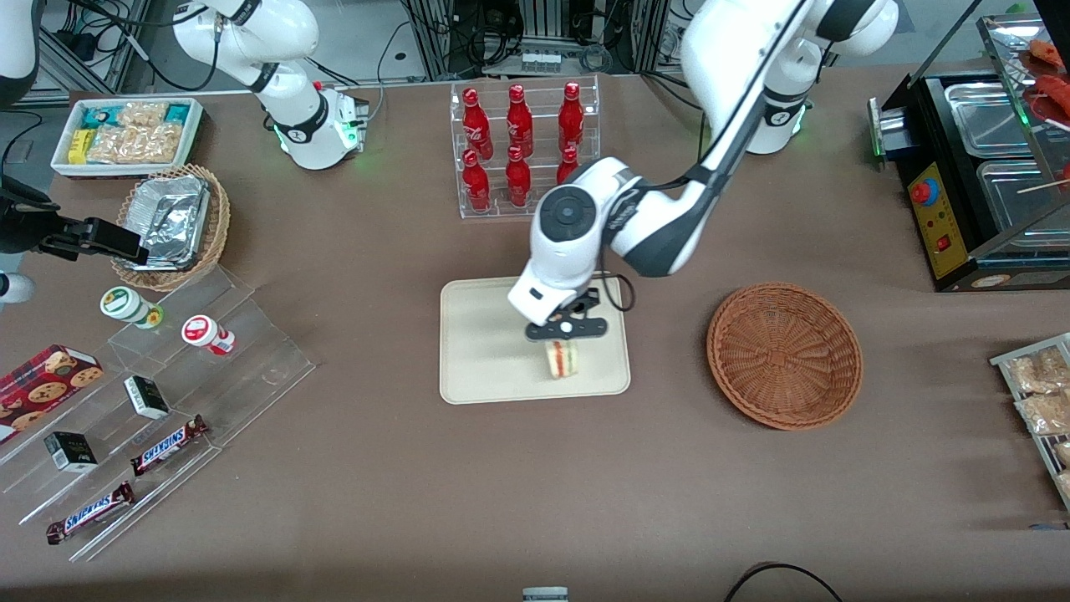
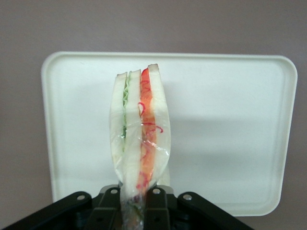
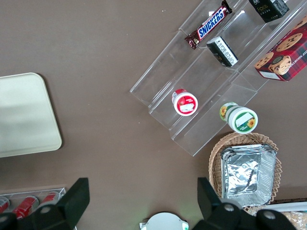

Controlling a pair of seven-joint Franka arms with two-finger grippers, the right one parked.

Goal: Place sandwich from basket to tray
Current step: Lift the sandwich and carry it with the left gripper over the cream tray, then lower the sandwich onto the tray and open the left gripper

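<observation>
The sandwich (image 1: pixel 563 358), a wrapped wedge of white bread with red and green filling, hangs over the cream tray (image 1: pixel 476 351), in the part of it nearer the front camera. My gripper (image 1: pixel 567 331) is shut on the sandwich's upper end, straight above the tray. In the left wrist view the sandwich (image 2: pixel 139 132) stands between the black fingers (image 2: pixel 158 203), with the tray (image 2: pixel 225 124) under it. I cannot tell whether the sandwich touches the tray. The reddish-brown wicker basket (image 1: pixel 784 354) stands empty beside the tray, toward the working arm's end of the table.
A clear rack of red bottles (image 1: pixel 522 146) stands farther from the camera than the tray. Toward the parked arm's end are a clear stepped stand with snacks (image 1: pixel 159 418), a tan basket with foil containers (image 1: pixel 171 224) and a white snack bin (image 1: pixel 125 134). A black appliance (image 1: pixel 978 176) stands at the working arm's end.
</observation>
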